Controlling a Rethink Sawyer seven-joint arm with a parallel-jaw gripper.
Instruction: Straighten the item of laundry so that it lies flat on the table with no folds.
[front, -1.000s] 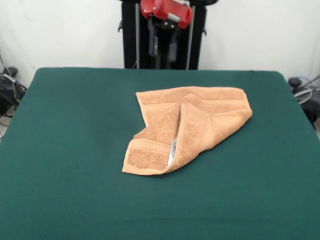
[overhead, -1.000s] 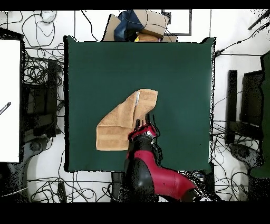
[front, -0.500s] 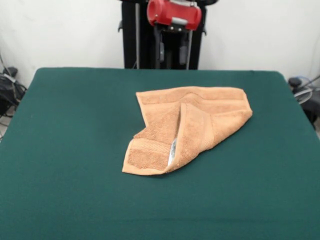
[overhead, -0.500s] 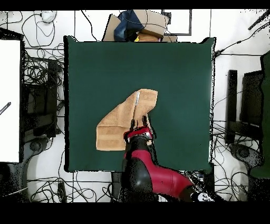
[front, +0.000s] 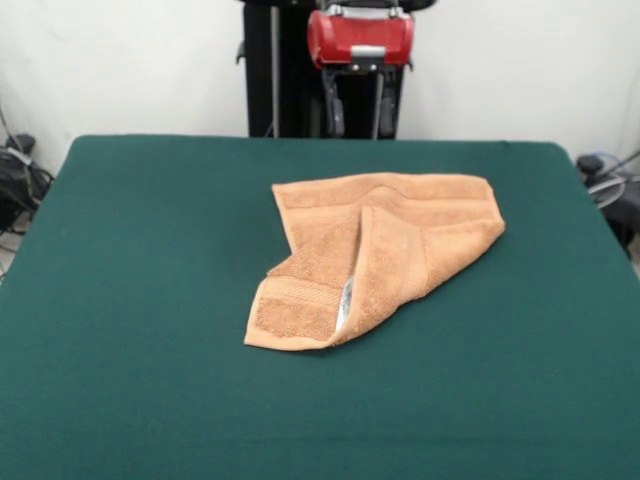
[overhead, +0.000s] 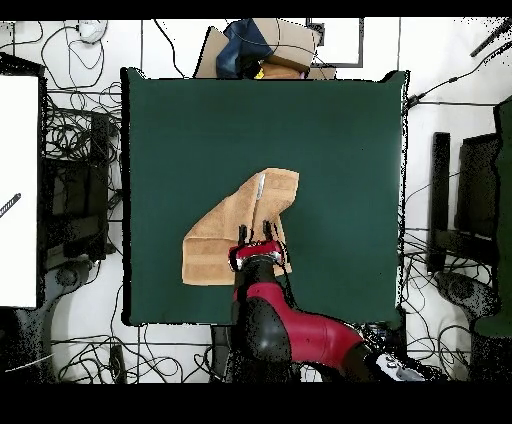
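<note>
While I am holding the red and black gripper (front: 358, 115) high at the far side, its two dark fingers (front: 331, 117) are hanging spread apart with nothing between them. Below and nearer the camera, the small orange-tan terry towel (front: 375, 255) is lying mid-way across the dark green felt table (front: 130, 330), one side folded over the rest, a white label (front: 346, 297) peeking out at the fold's edge. I am judging the risk as pinching both layers at once, which would drag the whole towel instead of opening the flap. Coming down onto the wrong corner could deepen the fold.
</note>
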